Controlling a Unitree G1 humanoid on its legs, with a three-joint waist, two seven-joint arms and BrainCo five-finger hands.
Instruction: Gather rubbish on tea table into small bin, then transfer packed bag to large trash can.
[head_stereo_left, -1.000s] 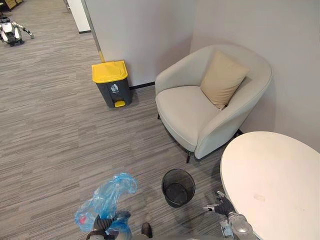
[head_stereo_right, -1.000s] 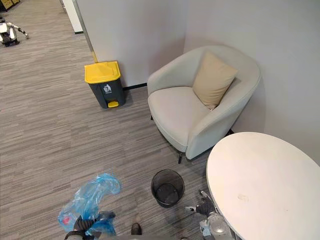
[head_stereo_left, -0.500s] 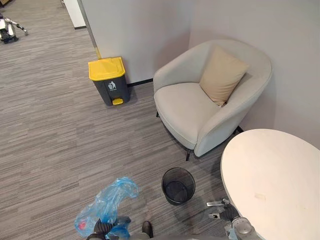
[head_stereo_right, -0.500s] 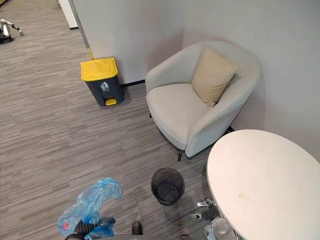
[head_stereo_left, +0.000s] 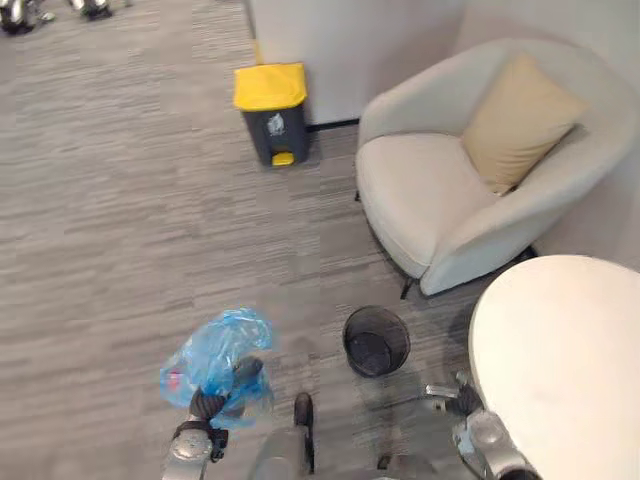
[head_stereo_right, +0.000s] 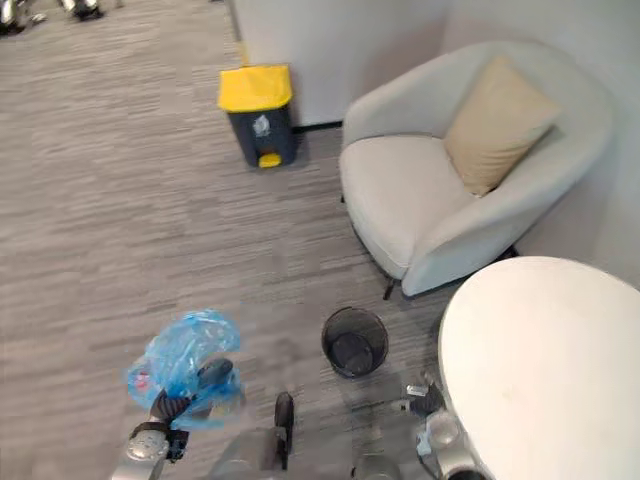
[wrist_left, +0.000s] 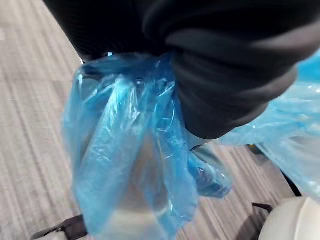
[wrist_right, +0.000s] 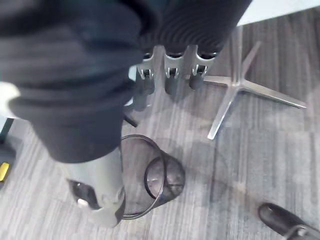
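One packed blue bag (head_stereo_left: 215, 350) is held off the floor by the left hand (head_stereo_left: 207, 404), clenched round its gathered neck, to the robot's left of the small bin (head_stereo_left: 376, 341). The right hand (head_stereo_left: 458, 399), just on the bin's other side, hangs empty with straight fingers. The film is judged light, soft and slippery, so hold is best taken at the bunched neck. The large trash can (head_stereo_left: 271, 110) stands well beyond the small bin.

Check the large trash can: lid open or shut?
Shut: the yellow lid lies flat on the large trash can's dark body; the left hand holds the blue bag.
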